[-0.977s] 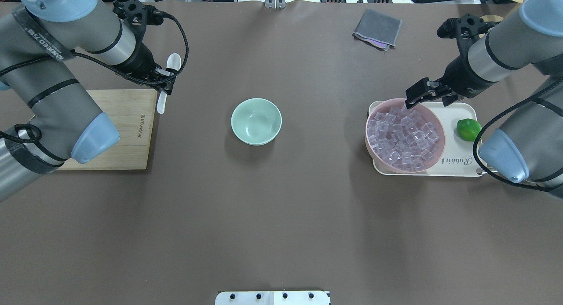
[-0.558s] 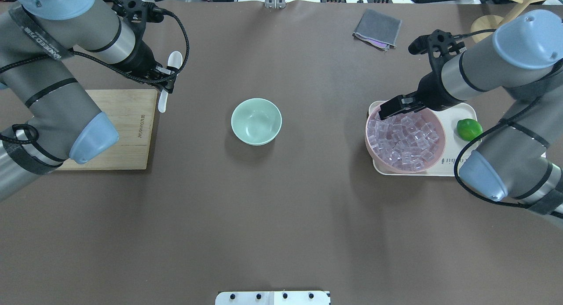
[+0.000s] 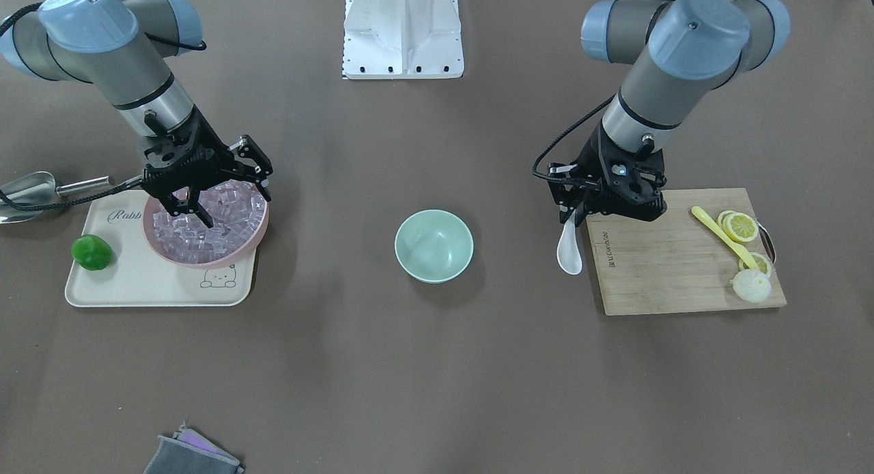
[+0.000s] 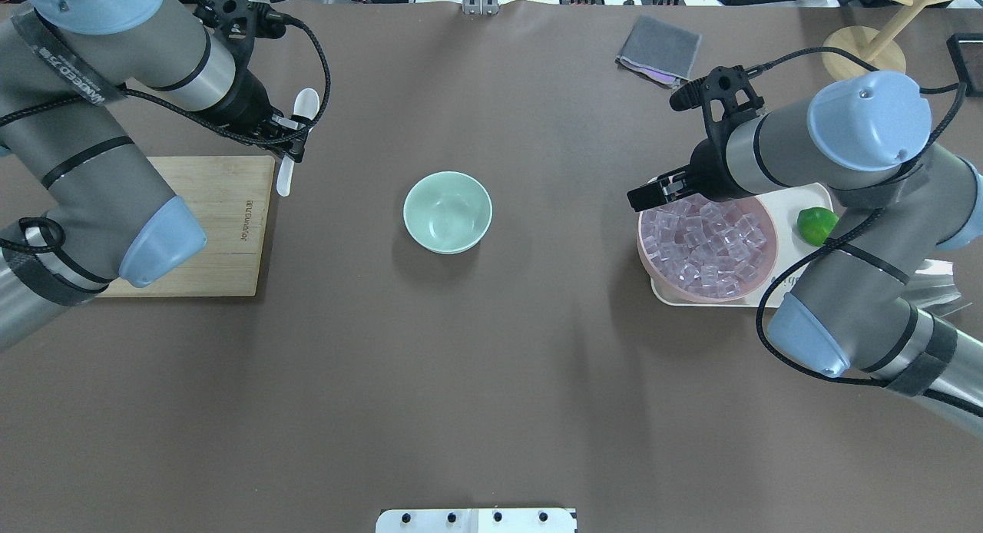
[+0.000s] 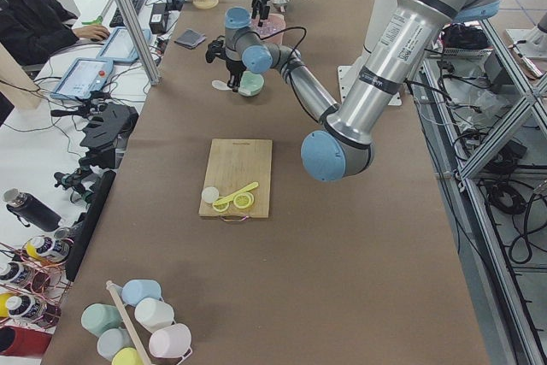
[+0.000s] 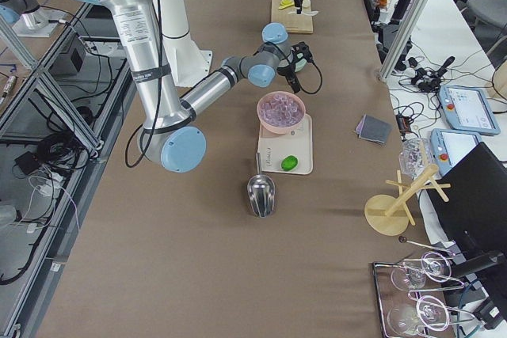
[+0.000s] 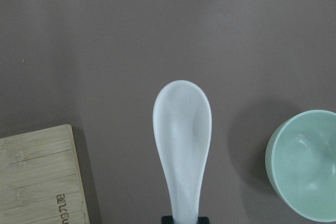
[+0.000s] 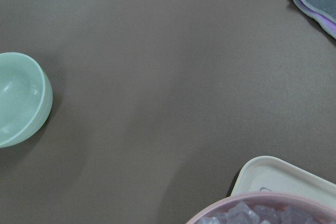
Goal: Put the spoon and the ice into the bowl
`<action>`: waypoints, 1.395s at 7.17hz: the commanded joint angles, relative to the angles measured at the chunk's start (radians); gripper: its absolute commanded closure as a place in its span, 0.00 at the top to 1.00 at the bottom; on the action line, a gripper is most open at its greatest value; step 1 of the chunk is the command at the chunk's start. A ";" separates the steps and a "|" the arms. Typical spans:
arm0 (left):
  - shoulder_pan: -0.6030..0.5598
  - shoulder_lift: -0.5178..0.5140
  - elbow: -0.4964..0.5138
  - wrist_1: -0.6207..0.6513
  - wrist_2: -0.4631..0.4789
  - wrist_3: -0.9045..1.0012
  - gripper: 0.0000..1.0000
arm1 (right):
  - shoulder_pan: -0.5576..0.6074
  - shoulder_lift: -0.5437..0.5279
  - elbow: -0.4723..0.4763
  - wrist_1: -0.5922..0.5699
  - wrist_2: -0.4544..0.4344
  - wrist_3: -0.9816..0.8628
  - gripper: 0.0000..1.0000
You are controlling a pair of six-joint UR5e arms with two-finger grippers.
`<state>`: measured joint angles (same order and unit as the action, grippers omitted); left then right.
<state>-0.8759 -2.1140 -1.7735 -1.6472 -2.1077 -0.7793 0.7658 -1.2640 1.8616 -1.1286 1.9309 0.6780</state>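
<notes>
Right gripper (image 4: pixel 649 193) aslant above the ice (image 4: pixel 703 237)

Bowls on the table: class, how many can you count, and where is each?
2. The mint-green bowl stands empty at the centre; the pink bowl, holding ice cubes, sits on the cream tray on the robot's right. None looks hidden.

White spoon (image 7: pixel 182 135). Plain mint-green bowl (image 4: pixel 448 212). Clear, faintly pink ice (image 4: pixel 703 245) in pink bowl (image 4: pixel 695 297). Cream tray (image 3: pixel 157 286) with bear sketch and script lettering. Green lime (image 4: pixel 818 226) at pink bowl's 3 o'clock, overhead. Striped tan board (image 3: pixel 669 276), yellow spoon (image 3: pixel 724 238), yellow lemon slices (image 3: pixel 741 226). Grey cloth (image 4: pixel 660 48), purple-edged. Silver scoop (image 3: pixel 27 187). Brown table (image 4: pixel 491 379).
</notes>
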 commanded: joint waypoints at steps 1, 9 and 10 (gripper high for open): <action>0.000 0.000 -0.003 0.000 0.000 0.000 0.00 | 0.003 -0.026 -0.001 0.079 0.010 -0.199 0.98; 0.000 0.000 -0.004 -0.003 0.000 0.000 0.00 | 0.050 -0.138 -0.169 0.416 0.186 -0.344 0.78; 0.000 0.002 -0.004 -0.003 0.000 0.000 0.00 | 0.050 -0.135 -0.164 0.418 0.192 -0.341 0.78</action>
<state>-0.8759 -2.1134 -1.7773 -1.6505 -2.1077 -0.7793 0.8171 -1.4032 1.7099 -0.7345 2.1175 0.3354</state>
